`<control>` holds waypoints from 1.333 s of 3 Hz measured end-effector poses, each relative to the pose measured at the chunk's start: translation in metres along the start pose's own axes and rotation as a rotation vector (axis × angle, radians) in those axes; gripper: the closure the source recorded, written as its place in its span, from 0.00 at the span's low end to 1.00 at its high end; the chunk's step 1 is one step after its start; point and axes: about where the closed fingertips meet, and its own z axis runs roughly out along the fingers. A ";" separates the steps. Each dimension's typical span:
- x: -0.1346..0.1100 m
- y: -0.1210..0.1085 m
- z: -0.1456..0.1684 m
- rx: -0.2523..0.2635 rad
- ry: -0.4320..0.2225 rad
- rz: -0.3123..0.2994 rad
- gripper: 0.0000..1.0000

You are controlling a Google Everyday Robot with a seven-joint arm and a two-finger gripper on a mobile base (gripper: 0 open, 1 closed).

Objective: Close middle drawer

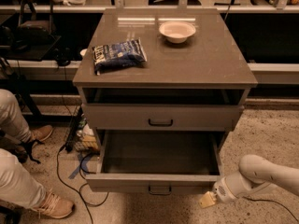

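Grey-wood, the middle drawer [121,183] stands pulled far out of the cabinet [196,64], under the upper drawer [117,116], with its black loop handle [160,189] facing the camera. The white arm [266,174] comes in low from the right edge and slopes down leftwards. The gripper [208,199] sits just beside the drawer front's right corner, perhaps touching it. Whether the gripper is spread or pressed together cannot be told. On top lie a blue bag [119,55] and a bowl [177,31].
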 end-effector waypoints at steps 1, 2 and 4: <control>-0.011 -0.004 0.007 -0.019 -0.038 0.000 1.00; -0.032 -0.011 0.017 -0.029 -0.080 -0.015 1.00; -0.077 -0.017 0.012 -0.036 -0.177 -0.051 1.00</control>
